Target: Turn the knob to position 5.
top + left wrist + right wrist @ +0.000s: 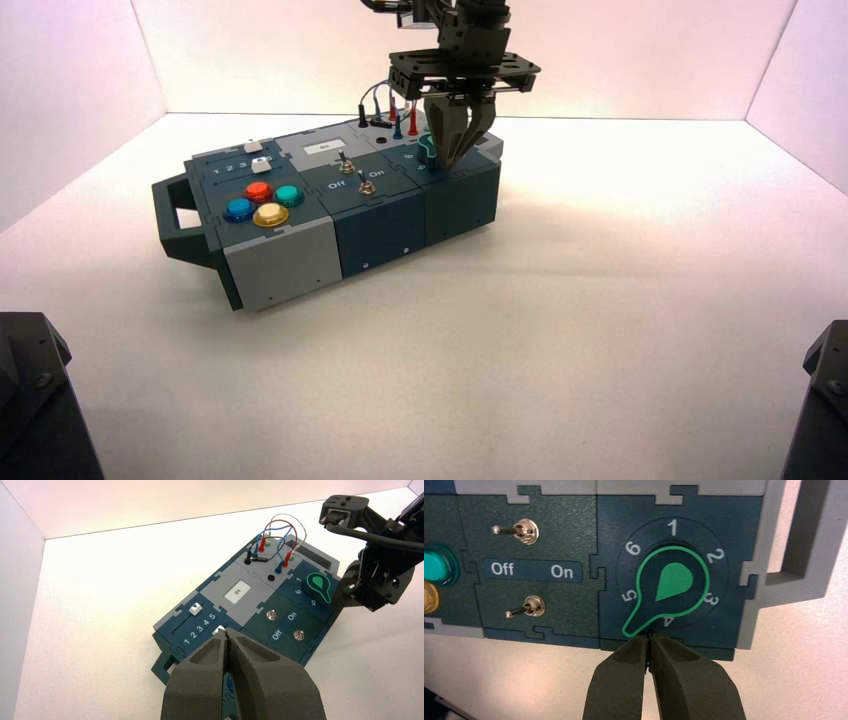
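The teal-green rotary knob (674, 582) sits at the right end of the box (290, 260), on a dark blue panel (739, 525) numbered 1 to 6; its pointer tab (633, 628) points between the 4 and the 5. The right gripper (649, 634) is over that end of the box, its two fingers together and their tips right by the pointer tab; whether they touch it, I cannot tell.

Left of the knob are two metal toggle switches (526, 531) (534, 606), both levers leaning to the Off side; farther left are red (258, 191), blue (239, 208), yellow (270, 214) and teal (288, 195) push buttons; wires (295, 527) loop at the far right part of the box. The left gripper (226, 630) waits apart from the box, fingertips together.
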### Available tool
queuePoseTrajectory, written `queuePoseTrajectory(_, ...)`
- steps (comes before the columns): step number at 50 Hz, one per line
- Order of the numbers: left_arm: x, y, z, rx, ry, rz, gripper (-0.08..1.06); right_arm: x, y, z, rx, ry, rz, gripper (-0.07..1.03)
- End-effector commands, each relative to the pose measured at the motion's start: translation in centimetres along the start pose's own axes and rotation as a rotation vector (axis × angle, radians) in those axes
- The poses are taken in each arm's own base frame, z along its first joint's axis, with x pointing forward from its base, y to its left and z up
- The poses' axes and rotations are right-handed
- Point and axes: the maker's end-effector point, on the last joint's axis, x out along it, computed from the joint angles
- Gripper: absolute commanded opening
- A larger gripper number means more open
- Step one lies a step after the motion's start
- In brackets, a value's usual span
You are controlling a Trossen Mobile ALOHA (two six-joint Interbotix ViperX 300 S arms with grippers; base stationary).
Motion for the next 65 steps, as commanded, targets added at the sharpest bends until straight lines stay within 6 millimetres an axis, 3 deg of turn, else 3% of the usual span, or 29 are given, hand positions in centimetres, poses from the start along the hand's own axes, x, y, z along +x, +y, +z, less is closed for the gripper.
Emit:
queuePoseTrajectory(1, -0.18, -0.08, 0.81, 0.011, -0.023, -0.002, -0.03, -1.63, 1.03, 0.81, -0.011, -0.048, 0.015, -0.02)
queuePoseTrajectory(65, -0.18, -0.08, 0.81, 0.011, -0.023, -0.002, -0.03, -1.80, 1.21, 1.65, -0.005, -0.063, 0.019, -0.02)
